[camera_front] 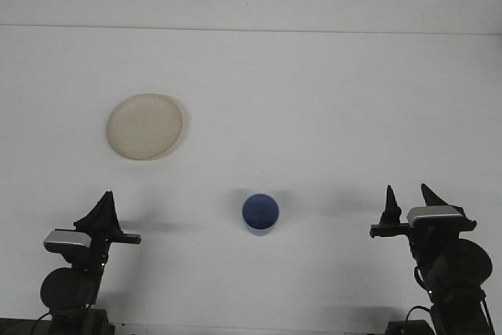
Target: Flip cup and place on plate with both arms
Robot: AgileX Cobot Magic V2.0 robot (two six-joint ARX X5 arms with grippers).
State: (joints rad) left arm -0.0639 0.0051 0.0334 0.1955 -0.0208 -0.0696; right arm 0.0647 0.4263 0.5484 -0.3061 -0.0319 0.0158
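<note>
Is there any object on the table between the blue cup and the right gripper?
No. In the front view, only bare white table lies between the blue cup and the right gripper.

No text, label, brand, number or sign can be read anywhere in the view.
</note>
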